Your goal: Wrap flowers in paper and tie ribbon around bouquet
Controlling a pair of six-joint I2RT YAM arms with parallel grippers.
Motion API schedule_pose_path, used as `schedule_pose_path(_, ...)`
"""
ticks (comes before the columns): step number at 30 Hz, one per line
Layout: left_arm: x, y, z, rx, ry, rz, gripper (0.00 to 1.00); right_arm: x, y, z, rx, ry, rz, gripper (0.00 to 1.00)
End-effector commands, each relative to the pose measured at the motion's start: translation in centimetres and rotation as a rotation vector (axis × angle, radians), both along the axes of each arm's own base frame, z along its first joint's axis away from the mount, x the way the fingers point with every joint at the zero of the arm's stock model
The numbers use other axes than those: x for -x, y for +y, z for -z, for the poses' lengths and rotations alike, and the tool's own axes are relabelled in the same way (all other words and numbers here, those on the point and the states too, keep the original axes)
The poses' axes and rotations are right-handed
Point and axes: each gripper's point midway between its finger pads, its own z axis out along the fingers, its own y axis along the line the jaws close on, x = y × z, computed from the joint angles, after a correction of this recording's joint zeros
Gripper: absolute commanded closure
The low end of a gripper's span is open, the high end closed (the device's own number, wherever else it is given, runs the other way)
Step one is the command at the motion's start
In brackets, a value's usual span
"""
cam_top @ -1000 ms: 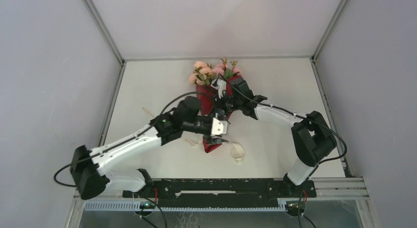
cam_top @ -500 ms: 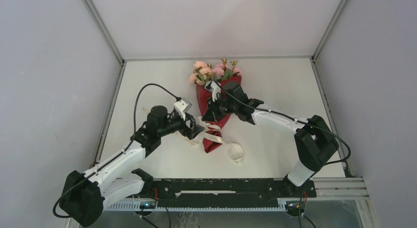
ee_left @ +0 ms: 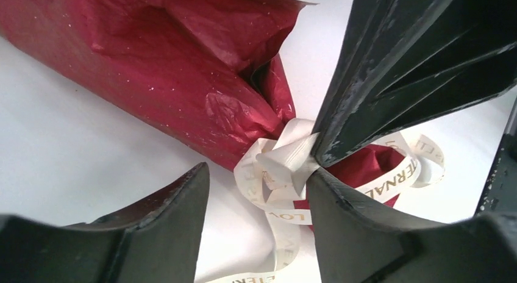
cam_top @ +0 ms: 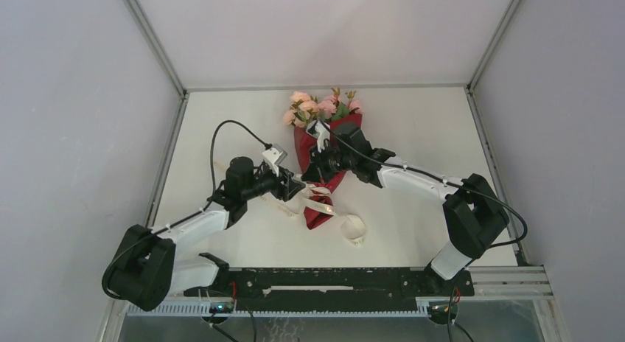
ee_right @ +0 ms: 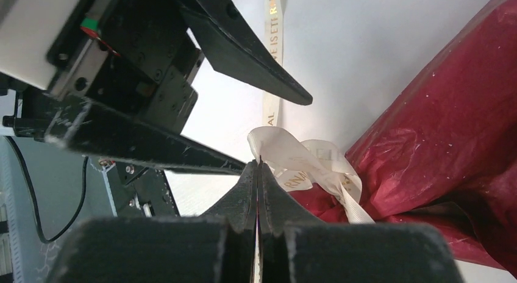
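Pinching ribbon (ee_right: pixel 288 152), right hand (ee_right: pixel 258 166) closed; left hand (ee_left: pixel 257 173) agape.

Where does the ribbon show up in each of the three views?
Top external: ribbon at centre, crossing the paper cone's narrow end.
Left wrist: lower centre, between the open fingers of the left gripper.
Right wrist: centre, pinched by the right gripper.
Shared landmark: the red paper.

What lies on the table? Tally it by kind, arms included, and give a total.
red paper wrap: 1
cream ribbon: 1
bunch of pink roses: 1 (single blooms too small to count)
robot arms: 2, left arm and right arm
Total: 5
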Motion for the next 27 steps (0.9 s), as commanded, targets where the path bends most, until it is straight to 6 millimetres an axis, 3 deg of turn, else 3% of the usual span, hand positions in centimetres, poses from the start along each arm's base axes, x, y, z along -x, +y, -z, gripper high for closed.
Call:
schedule_pose_path(1, 0.5, -1.6, -1.6, 0.049, -0.091, 0.163, 0.39, -0.2, 0.5, -2.9, -0.07, -0.065, -0.024, 1.0)
schedule_pose_path(9, 0.9, -2.7, -1.5, 0.079, -0.113, 0.251, 0.4, -0.2, 0.4, -2.8, -0.084, -0.049, -0.042, 1.0)
schedule_pose_path(10, 0.9, -2.8, -1.5, 0.082, -0.115, 0.259, 0.45, -0.2, 0.5, -2.8, -0.086, -0.046, -0.046, 1.0)
schedule_pose_path(14, 1.4, -2.9, -1.4, 0.093, -0.12, 0.286, 0.83, -0.1, 0.7, -2.6, -0.095, -0.037, -0.063, 1.0)
schedule_pose_path(16, 1.4, -2.8, -1.2, 0.09, -0.113, 0.281, 0.98, 0.0, 0.6, -2.4, -0.089, -0.035, -0.066, 0.97)
schedule_pose_path(21, 1.0, -2.0, -0.1, 0.059, -0.116, 0.248, 1.0, -1.6, -2.0, -1.9, -0.022, -0.042, 0.009, 0.68)
schedule_pose_path(24, 1.0, -1.7, 0.4, 0.044, -0.12, 0.243, 1.0, -3.4, -4.0, -0.2, 0.038, -0.015, 0.09, 0.67)
schedule_pose_path(27, 1.2, -1.5, 0.8, 0.024, -0.127, 0.248, 1.0, -3.8, -4.2, 2.2, 0.088, 0.008, 0.091, 0.68)
